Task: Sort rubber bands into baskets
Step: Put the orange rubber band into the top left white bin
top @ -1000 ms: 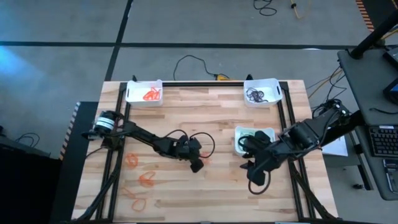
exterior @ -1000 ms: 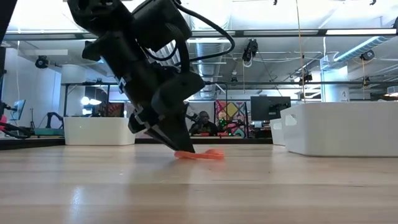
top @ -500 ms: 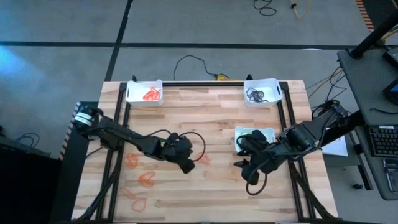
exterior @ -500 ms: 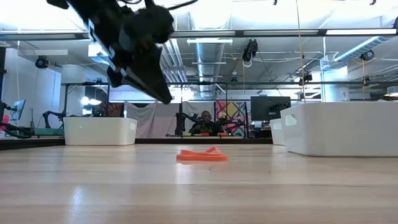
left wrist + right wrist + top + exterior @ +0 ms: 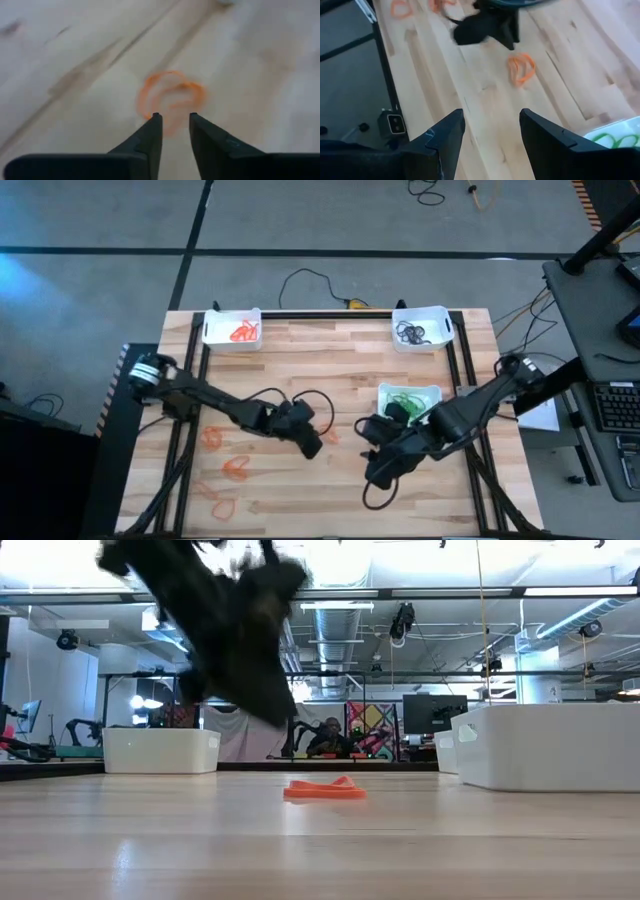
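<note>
left gripper (image 5: 311, 444): hovering over the middle of the table, fingers (image 5: 152, 131) parted only a little and holding nothing. a second ago its tip was down on the orange band; then it lifted off empty.
orange rubber band (image 5: 323, 789): lying flat on the wood, just beyond the fingertips in the left wrist view. it did not come up with the lift, so i read that grab as a miss and i'm lining up again.
right gripper (image 5: 375, 467): jaws partly open, empty, and it has slid in from the right toward the same band, which sits ahead of it in its own wrist view.
risk: my guess is both arms crowd one band if i keep this up.
loose bands: more orange rubber bands (image 5: 226, 468) near the table's left front, still to sort.
baskets: orange-band basket (image 5: 232, 327) at the far left corner, dark-band basket (image 5: 421, 327) at the far right, green-band basket (image 5: 409, 401) just beside the right arm.
progress: partway, i'd say; only orange ones are left out.
</note>
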